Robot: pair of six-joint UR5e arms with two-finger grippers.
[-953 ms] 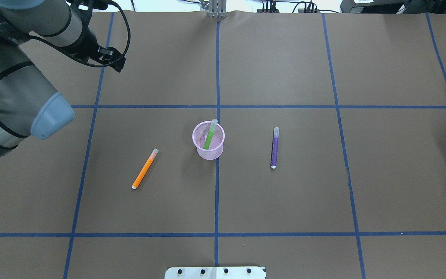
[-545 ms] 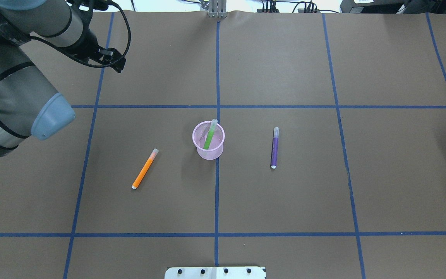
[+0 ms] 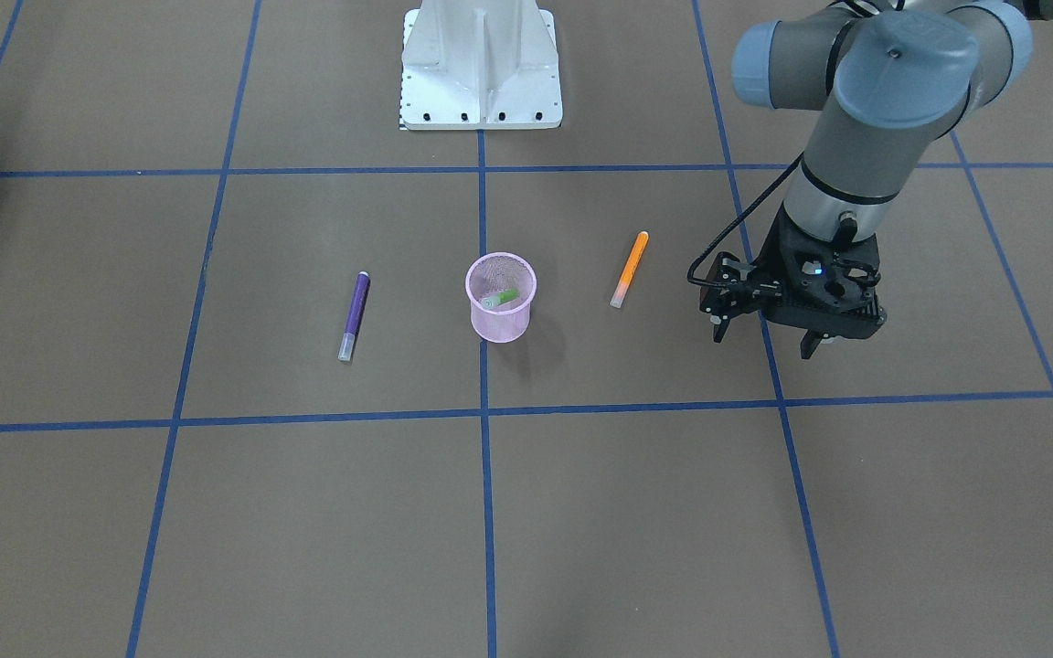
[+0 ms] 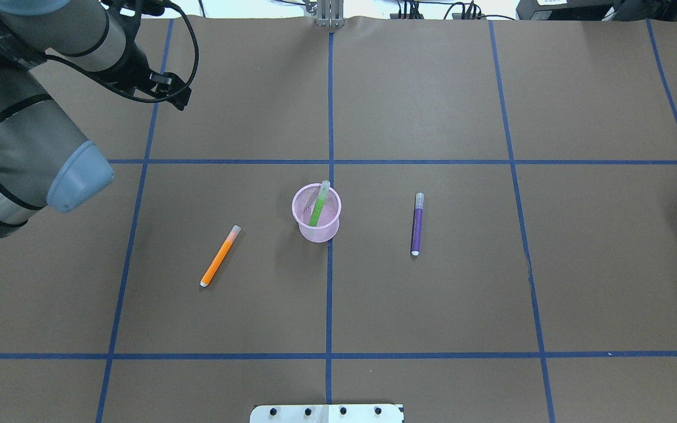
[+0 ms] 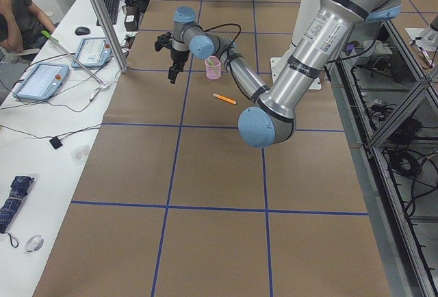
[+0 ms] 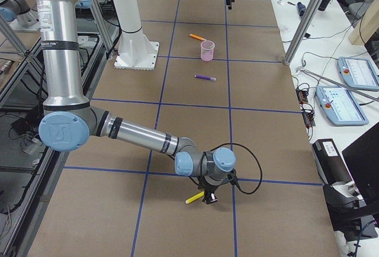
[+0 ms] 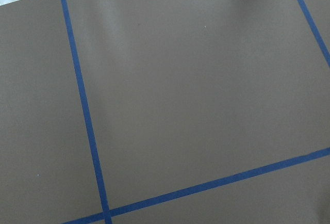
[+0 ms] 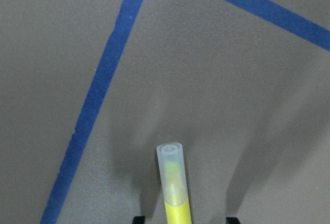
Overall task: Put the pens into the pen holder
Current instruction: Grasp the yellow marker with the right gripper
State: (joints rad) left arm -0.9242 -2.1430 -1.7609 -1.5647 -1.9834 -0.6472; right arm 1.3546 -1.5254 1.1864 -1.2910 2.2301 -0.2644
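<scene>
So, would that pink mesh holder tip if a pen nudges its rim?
Probably light: the pen holder is thin open mesh. It may tip or slide, being narrower at the base, with the green pen leaning on its rim.

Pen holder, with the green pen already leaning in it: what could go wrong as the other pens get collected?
1. The green pen leans across the pen holder, cap by the rim; another pen dropped in may strike it or tip the mesh cup.
2. The right gripper straddles the yellow pen near one end, fingers not touching it; gripped there, it might swing or slip on the long carry to the holder.
</scene>
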